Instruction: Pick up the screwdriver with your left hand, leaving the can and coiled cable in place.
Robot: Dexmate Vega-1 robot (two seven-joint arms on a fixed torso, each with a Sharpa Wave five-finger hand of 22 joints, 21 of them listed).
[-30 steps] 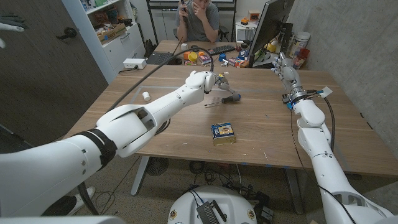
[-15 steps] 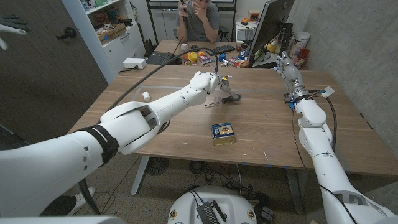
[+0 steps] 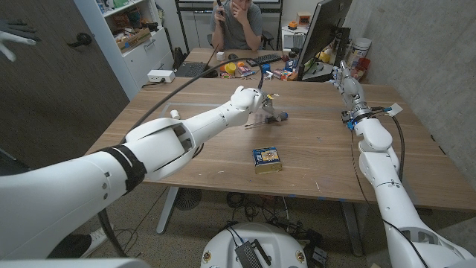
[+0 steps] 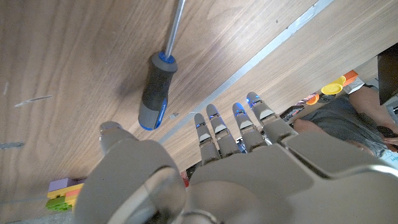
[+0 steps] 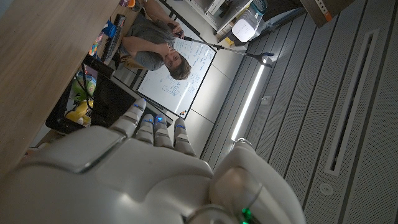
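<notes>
1. The screwdriver (image 3: 269,119) is lying on the counter (image 3: 320,149), near its middle.
2. The left hand (image 3: 256,100) is hovering right at the screwdriver's handle, fingers apart.
3. The can (image 3: 267,158) is sitting nearer the robot than the screwdriver.
4. The right hand (image 3: 348,80) is staying well right of the screwdriver, at the counter's far edge.

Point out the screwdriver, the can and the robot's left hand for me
screwdriver (image 4: 153,93): left wrist view, on the grey handle's middle.
can (image 3: 267,158): head view, on its printed top face.
left hand (image 3: 248,99): head view, on the back of the hand, above the table.
</notes>
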